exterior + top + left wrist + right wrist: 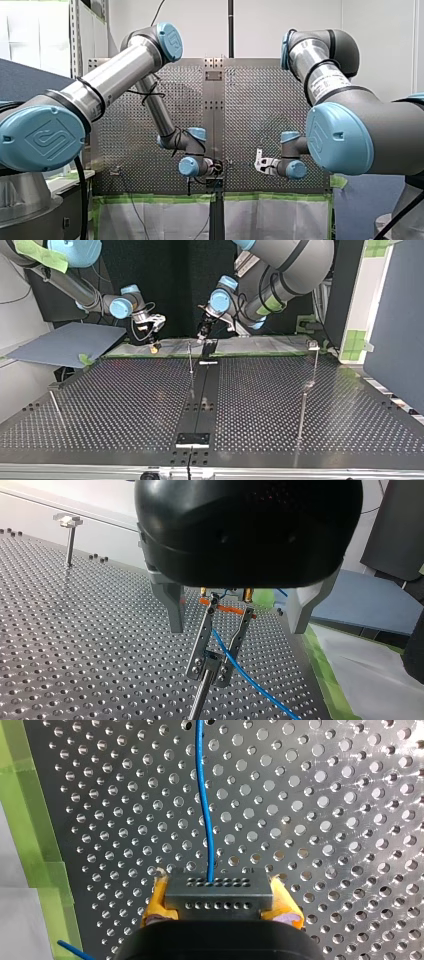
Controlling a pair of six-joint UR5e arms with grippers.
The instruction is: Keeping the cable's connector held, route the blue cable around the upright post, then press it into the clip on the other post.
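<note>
In the right wrist view my right gripper [221, 900] is shut with its yellow pads on the grey connector block [218, 895]. The blue cable [204, 800] leaves the block and runs straight ahead over the perforated plate. In the left wrist view my left gripper [210, 675] is open. Its broad grey fingers stand wide apart, and the thin metal arms by the blue cable [235, 662] are the clip on the top of a thin post [199, 702]. A second post [69, 535] with a capped top stands far off. In the top view my left gripper [203, 335] hangs over the middle post [190, 357].
In the top view a capped post [314, 360] stands at the right and a thin rod [55, 407] at the left. A grey-blue board [65, 342] lies beyond the table's left far corner. Green tape [30, 820] marks the table's edge beside my right gripper [154, 342].
</note>
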